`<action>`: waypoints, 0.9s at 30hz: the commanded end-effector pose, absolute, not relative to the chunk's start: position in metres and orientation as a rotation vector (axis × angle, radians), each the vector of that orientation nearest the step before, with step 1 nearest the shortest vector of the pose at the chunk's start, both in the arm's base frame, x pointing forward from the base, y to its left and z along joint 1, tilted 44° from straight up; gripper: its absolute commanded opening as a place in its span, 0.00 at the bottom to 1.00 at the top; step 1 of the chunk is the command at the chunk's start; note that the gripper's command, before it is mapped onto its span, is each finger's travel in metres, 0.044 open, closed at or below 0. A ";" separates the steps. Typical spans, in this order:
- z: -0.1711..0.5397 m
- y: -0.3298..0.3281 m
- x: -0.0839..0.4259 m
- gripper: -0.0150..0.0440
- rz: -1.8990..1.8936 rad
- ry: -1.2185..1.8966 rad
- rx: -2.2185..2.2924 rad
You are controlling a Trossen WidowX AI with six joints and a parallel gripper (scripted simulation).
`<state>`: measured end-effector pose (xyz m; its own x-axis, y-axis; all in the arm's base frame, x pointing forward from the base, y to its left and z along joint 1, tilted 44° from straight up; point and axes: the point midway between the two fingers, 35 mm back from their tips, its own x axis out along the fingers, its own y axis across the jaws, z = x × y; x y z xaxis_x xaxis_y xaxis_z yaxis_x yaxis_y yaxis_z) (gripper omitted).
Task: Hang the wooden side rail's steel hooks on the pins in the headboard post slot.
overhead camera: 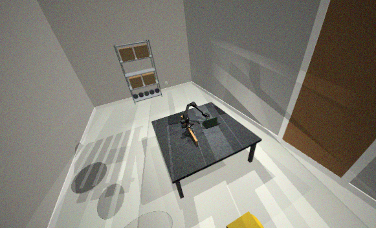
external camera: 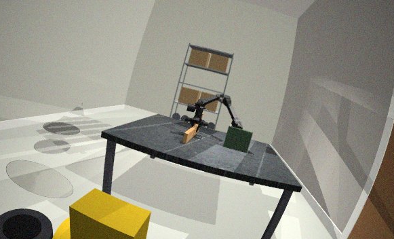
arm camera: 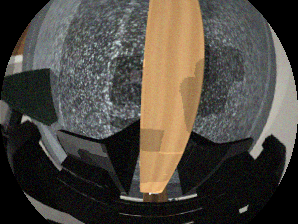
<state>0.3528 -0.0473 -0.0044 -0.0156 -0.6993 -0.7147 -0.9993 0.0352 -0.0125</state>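
Note:
The wooden side rail (overhead camera: 193, 136) (external camera: 189, 134) (arm camera: 172, 60) is a long light-wood board pointing away from the arm. Its far end is low over the dark table (overhead camera: 176, 162) (external camera: 138, 130) and looks in contact with it. My gripper (overhead camera: 188, 126) (external camera: 197, 126) (arm camera: 157, 123) is shut on the rail near its other end, with one finger on each side. The headboard post shows only as a small orange-brown piece (overhead camera: 182, 116) (external camera: 202, 116) behind the gripper. The steel hooks, slot and pins are hidden or too small to make out, so I cannot tell whether the hooks sit on the pins.
A dark green panel (overhead camera: 210, 122) (external camera: 238, 138) (arm camera: 30, 95) stands upright on the table by the arm's base, to the side of the rail. The arm arches from there over to the post. A shelf rack (overhead camera: 140, 72) (external camera: 207, 73) stands against the back wall, off the table.

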 end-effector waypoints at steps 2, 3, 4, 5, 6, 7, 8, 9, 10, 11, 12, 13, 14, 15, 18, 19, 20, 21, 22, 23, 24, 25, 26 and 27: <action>-0.001 -0.043 0.356 0.25 0.701 1.756 -1.721; 0.000 -0.043 0.356 0.25 0.701 1.755 -1.721; 0.000 -0.043 0.356 0.25 0.701 1.755 -1.721; 0.000 -0.043 0.356 0.25 0.701 1.755 -1.721; 0.000 -0.043 0.356 0.25 0.701 1.755 -1.721; 0.000 -0.043 0.356 0.25 0.701 1.755 -1.721; 0.000 -0.042 0.356 0.25 0.701 1.755 -1.721; 0.000 -0.042 0.356 0.25 0.701 1.755 -1.721; 0.000 -0.042 0.356 0.25 0.701 1.755 -1.721; 0.001 -0.042 0.356 0.25 0.701 1.755 -1.721; 0.001 -0.042 0.356 0.25 0.701 1.755 -1.721; 0.001 -0.042 0.356 0.25 0.701 1.755 -1.721; 0.001 -0.042 0.356 0.25 0.701 1.755 -1.721; 0.001 -0.042 0.356 0.25 0.701 1.755 -1.721; 0.001 -0.041 0.356 0.25 0.701 1.755 -1.721; 0.001 -0.041 0.356 0.25 0.701 1.755 -1.721; 0.002 -0.041 0.356 0.25 0.701 1.755 -1.721; 0.002 -0.041 0.356 0.25 0.701 1.755 -1.721; 0.002 -0.041 0.356 0.25 0.701 1.755 -1.721; 0.002 -0.041 0.356 0.25 0.701 1.755 -1.721; 0.002 -0.041 0.356 0.25 0.701 1.755 -1.721; 0.002 -0.040 0.356 0.25 0.701 1.755 -1.721; 0.002 -0.040 0.356 0.25 0.701 1.755 -1.721; 0.002 -0.040 0.356 0.25 0.701 1.755 -1.721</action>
